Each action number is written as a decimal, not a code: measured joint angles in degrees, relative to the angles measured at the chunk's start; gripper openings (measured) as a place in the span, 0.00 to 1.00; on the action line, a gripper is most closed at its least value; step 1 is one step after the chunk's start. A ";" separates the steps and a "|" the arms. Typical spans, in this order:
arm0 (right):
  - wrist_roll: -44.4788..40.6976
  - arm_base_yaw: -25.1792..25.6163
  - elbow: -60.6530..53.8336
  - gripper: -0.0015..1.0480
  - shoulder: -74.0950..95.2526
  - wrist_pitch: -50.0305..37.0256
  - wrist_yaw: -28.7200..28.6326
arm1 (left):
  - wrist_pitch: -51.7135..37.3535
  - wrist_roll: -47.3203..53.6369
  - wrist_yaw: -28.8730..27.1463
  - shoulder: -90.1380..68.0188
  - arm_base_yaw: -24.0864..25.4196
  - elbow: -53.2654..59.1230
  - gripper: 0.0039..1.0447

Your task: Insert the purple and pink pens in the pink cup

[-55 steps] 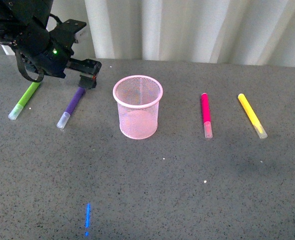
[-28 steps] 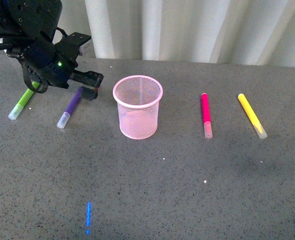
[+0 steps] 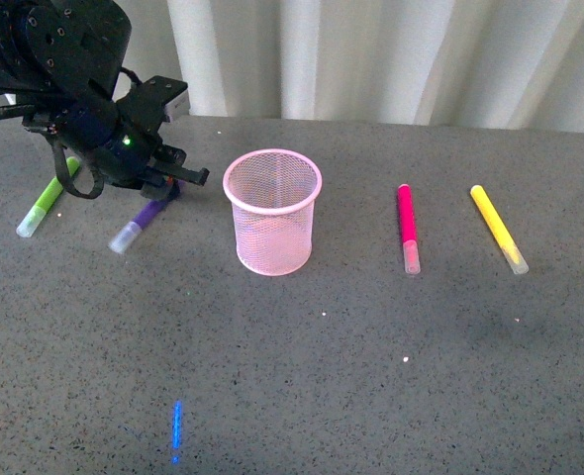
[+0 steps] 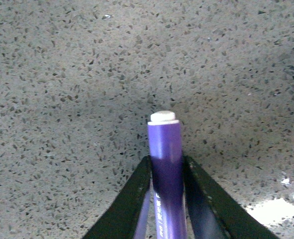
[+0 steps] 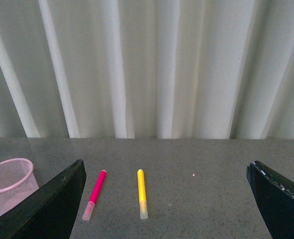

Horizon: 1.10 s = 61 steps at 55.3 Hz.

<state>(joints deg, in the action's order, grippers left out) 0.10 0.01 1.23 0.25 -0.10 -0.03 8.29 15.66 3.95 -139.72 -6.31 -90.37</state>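
The left gripper (image 3: 176, 182) is now clenching its jaws on the purple pen (image 3: 146, 217), just left of the pink cup (image 3: 272, 213). The pink pen (image 3: 408, 226) is lying untouched, and the right gripper (image 5: 164, 199) is gaping empty.

This is looking like a robotics test lab, not a home or an office. A white pleated curtain (image 3: 391, 59) is hanging as a plain backdrop across twelve o'clock, behind a grey speckled tabletop (image 3: 371, 376). At ten o'clock a black robot arm (image 3: 59, 69) is hanging over the table, its green indicator light (image 3: 126, 141) glowing. A pink wire-mesh pencil cup (image 3: 272, 223) is standing mid-table, with a pink marker (image 3: 408, 228) and a yellow marker (image 3: 498, 228) lying neatly spaced at two o'clock.
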 joint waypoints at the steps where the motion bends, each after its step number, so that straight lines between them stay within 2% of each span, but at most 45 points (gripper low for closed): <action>1: 0.00 0.00 0.00 0.93 0.00 0.00 0.00 | -0.09 -0.09 0.02 0.00 -0.04 0.07 0.16; 4: 0.00 0.00 0.00 0.93 0.00 0.00 0.00 | -0.46 -0.66 -0.11 0.00 -0.15 0.09 0.12; 12: 0.00 0.00 0.00 0.93 0.00 0.00 0.00 | -1.27 -1.90 0.04 0.00 -0.26 0.20 0.12; 30: -0.02 0.00 0.00 0.93 0.00 0.00 0.00 | -9.20 -3.23 -1.42 2.69 0.35 5.57 0.12; 42: 0.00 0.00 0.00 0.93 0.00 0.00 0.00 | -14.21 -3.06 0.17 11.06 4.61 10.51 0.12; 48: -0.02 0.00 0.00 0.93 0.00 0.00 0.00 | -17.90 -5.25 1.03 17.88 7.54 13.22 0.12; 52: 0.00 0.00 0.00 0.93 0.00 0.00 0.00 | -23.76 -8.74 1.27 25.22 9.68 17.40 0.12; 61: 0.00 0.00 0.00 0.93 0.00 0.00 0.00 | -34.01 -17.42 1.38 35.26 9.42 25.73 0.12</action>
<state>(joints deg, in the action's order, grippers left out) 0.10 0.01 1.23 0.25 -0.10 -0.03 -25.71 -1.76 5.32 -104.47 3.11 -64.64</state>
